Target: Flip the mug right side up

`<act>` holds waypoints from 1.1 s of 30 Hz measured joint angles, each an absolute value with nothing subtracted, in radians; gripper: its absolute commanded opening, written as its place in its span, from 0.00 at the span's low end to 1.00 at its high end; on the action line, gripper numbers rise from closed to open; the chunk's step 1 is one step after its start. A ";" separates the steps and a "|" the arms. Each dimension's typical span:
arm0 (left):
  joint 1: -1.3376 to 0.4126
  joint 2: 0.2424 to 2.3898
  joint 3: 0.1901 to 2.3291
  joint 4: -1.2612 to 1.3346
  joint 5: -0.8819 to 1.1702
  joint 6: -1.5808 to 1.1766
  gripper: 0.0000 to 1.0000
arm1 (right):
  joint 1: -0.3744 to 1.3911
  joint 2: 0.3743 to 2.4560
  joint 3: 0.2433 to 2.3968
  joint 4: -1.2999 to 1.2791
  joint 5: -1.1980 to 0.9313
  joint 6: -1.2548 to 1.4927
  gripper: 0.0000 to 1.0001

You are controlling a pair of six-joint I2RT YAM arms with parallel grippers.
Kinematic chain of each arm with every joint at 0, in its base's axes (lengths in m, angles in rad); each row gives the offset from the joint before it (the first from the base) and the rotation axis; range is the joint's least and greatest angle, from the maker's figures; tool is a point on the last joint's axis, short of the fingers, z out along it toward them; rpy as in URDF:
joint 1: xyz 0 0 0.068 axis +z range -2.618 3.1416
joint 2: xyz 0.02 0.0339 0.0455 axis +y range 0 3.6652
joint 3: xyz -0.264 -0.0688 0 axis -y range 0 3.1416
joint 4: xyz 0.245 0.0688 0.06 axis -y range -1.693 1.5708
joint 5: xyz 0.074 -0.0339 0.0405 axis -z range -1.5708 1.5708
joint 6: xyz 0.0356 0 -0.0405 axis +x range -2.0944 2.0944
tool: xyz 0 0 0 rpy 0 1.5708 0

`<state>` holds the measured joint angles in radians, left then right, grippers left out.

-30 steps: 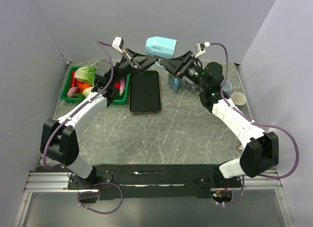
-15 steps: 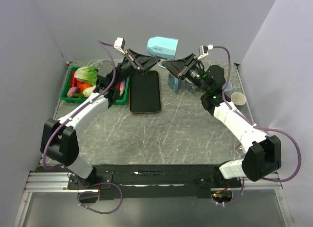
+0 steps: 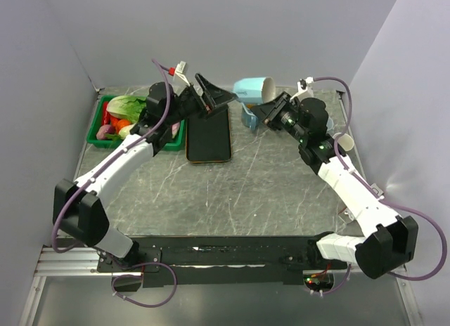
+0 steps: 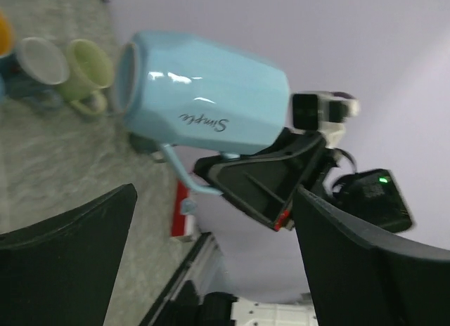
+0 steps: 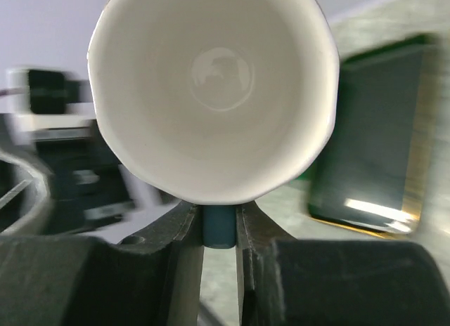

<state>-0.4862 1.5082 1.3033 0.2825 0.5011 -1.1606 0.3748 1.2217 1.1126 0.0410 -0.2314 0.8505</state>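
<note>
**Item 1, far left.** Green crate (image 3: 92, 129) of vegetables on the bench (image 3: 267, 178). It has no part in your job.

**Item 2, left gripper (image 3: 216, 94).** Fingers (image 4: 63, 242) are spread wide and hold nothing. They point rightward at the mug's base end, near it but apart. The left wrist view shows a gap on either side.

**Item 3, black tray (image 3: 209, 133).** It lies flat on the bench between your two arms.

**Item 4, mug (image 3: 252, 89).** Pale blue, it is held off the bench just beyond the tray's far right corner, as the top view frames it. Its long axis lies roughly level and runs left to right, with the base toward your left arm and the white mouth toward your right. It is neither inverted nor upright, so about half the turn looks done.

**Item 5, right gripper (image 5: 219, 224).** Fingers are clenched on the mug's handle (image 5: 218, 238), which sits beneath the body. The mouth faces straight into this wrist camera. This arm alone carries the mug, so the coming move is probably its own: roll the wrist until the mouth faces up, then lower the base to the bench. The pinch is on a narrow handle, so the mug may swing.

**Item 6, far right.** Spare cups (image 3: 342, 141) stand on the bench, one of them just beside the held mug. Pick a set-down spot apart from them.
</note>
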 measured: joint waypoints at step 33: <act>-0.433 1.398 1.393 -0.320 0.127 -0.719 0.96 | 0.122 1.271 0.881 -0.411 0.215 0.358 0.00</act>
